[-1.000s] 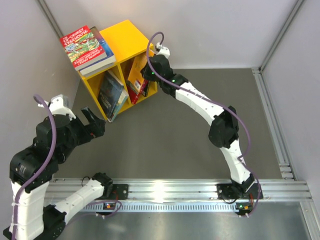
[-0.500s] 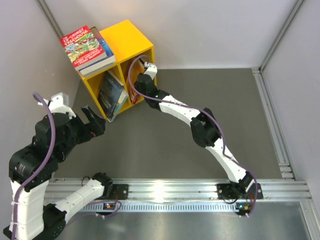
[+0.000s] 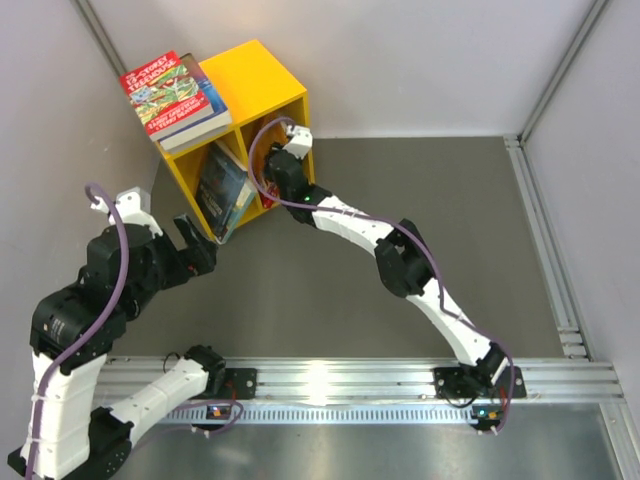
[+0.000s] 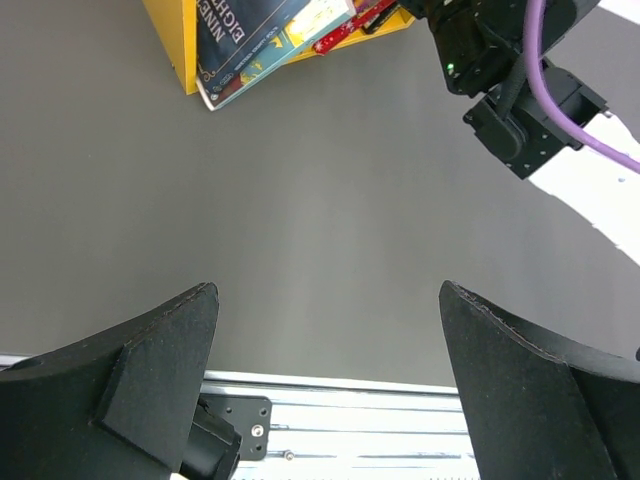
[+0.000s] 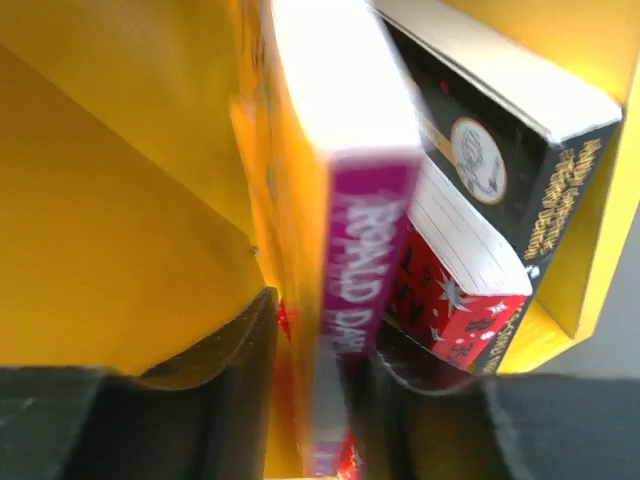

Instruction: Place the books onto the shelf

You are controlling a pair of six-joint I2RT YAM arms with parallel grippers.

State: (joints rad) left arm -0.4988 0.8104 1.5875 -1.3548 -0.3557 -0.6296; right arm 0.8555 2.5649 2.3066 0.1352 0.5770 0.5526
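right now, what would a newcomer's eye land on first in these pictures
The bright yellow shelf in the far left corner, with a red Treehouse book stacked on top. Next, the right gripper reaches into its right compartment, straddling a purple-spined Roald Dahl book. The left gripper hangs open over the grey table.

Shelf [image 3: 255, 75] was bright yellow all over, inside too. Treehouse book [image 3: 165, 90] had a red cover with busy cartoon art in green and blue. Purple-spined book [image 5: 350, 270] had white lettering, black book [image 5: 520, 190] had gold lettering plus a white badge, red book [image 5: 450, 310] had white stars. Table [image 3: 300, 300] was plain dark grey.
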